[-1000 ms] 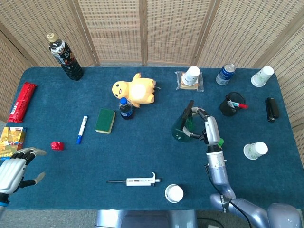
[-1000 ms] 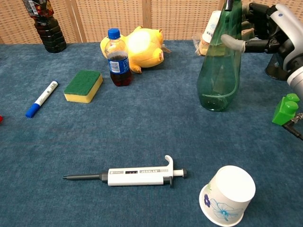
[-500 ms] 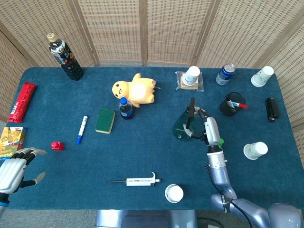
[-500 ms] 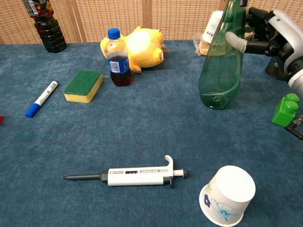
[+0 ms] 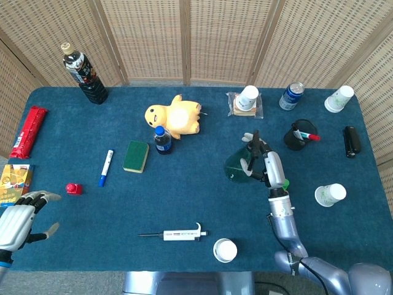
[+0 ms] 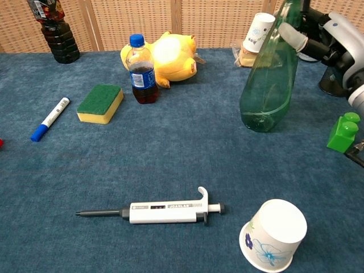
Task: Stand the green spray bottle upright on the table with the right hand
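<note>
The green spray bottle [image 6: 267, 85] stands with its base on the blue table [image 6: 187, 159], right of centre, its top leaning a little to the right toward my right hand [image 6: 330, 40]. That hand grips the bottle's neck, and its thumb lies across the upper part. From the head view the bottle [image 5: 237, 166] shows just left of the right hand [image 5: 266, 161]. My left hand [image 5: 18, 224] hovers at the table's near left corner with fingers spread and nothing in it.
A pipette [image 6: 153, 212] and a tipped paper cup [image 6: 273, 234] lie near the front edge. A green block [image 6: 343, 132] sits right of the bottle, a black pen cup [image 5: 299, 136] behind it. A small cola bottle [image 6: 140, 69], sponge [image 6: 100, 103] and yellow plush [image 6: 168, 57] lie left.
The bottle's top has swung a little further to the right, with the right hand still on its neck. The left hand has not moved.
</note>
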`<action>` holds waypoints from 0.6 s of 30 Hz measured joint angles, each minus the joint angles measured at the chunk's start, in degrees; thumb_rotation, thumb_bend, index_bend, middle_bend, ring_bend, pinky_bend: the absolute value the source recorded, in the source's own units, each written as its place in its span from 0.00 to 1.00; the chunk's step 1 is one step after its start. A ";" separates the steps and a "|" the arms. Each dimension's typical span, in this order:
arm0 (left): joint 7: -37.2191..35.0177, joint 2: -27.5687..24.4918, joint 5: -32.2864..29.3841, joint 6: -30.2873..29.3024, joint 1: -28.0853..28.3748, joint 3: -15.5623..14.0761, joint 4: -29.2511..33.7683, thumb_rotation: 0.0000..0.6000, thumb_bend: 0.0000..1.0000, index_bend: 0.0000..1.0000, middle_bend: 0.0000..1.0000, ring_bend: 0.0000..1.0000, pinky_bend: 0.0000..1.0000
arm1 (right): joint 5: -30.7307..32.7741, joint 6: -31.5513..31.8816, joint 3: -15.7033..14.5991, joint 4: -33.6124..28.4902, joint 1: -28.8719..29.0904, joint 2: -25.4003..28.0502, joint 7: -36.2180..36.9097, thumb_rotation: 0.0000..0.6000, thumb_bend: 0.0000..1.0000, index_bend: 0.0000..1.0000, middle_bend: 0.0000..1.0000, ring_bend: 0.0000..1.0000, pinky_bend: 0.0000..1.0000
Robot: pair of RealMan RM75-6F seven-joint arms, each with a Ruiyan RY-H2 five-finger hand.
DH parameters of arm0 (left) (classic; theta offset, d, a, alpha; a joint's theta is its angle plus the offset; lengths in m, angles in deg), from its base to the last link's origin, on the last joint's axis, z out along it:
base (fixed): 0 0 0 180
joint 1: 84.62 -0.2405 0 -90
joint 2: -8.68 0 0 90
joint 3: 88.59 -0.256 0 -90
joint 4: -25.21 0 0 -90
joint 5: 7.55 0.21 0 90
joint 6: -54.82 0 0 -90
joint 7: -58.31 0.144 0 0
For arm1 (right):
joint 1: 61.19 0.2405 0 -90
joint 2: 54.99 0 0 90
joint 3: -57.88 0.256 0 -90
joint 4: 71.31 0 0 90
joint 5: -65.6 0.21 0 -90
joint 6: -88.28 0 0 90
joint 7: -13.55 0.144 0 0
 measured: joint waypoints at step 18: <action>0.29 -0.09 0.48 -0.19 0.12 0.02 0.49 1.00 0.33 0.26 0.31 0.23 0.19 | -0.39 0.89 -0.32 -0.47 -0.82 1.26 0.63 0.46 0.41 0.15 0.28 0.21 0.21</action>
